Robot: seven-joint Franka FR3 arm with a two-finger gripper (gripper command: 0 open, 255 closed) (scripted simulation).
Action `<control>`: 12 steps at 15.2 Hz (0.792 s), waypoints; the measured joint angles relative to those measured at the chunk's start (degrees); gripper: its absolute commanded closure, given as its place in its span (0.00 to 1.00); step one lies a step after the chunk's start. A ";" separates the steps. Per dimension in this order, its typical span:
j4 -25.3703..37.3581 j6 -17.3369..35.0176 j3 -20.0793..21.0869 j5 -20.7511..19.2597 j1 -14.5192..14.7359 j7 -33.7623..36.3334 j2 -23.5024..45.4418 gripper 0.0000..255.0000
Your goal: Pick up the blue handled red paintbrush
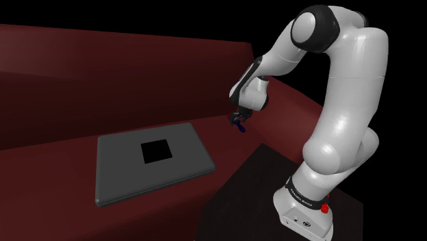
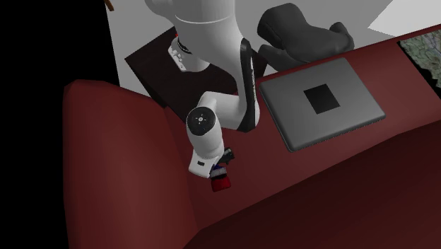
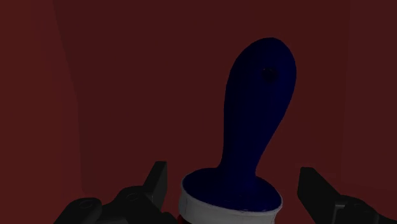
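Note:
The paintbrush (image 3: 254,108) has a dark blue handle, a white ferrule and red bristles (image 2: 220,183). It lies on the dark red sofa seat (image 1: 226,147), near the corner by the armrest. My gripper (image 3: 235,181) is open and low over it. Its two black fingers (image 3: 157,181) stand either side of the ferrule with a small gap on each side, touching nothing. In the shoulder view the gripper (image 1: 238,120) hangs just above the seat with a bit of blue brush (image 1: 240,126) below it. In the second exterior view the gripper (image 2: 225,161) sits right above the bristles.
A flat dark grey slab (image 1: 150,163) with a black square in its middle lies on the seat, towards the shoulder view's left of the gripper. The sofa back (image 1: 102,75) and armrest (image 2: 120,163) rise close by. A dark grey lumpy object (image 2: 297,32) sits beyond the sofa.

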 measured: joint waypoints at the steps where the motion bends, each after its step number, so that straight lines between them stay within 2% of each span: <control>1: 0.03 0.18 0.22 0.16 -0.23 -0.19 0.18 1.00; 12: -0.14 0.06 0.04 0.06 -0.13 -0.14 -0.13 1.00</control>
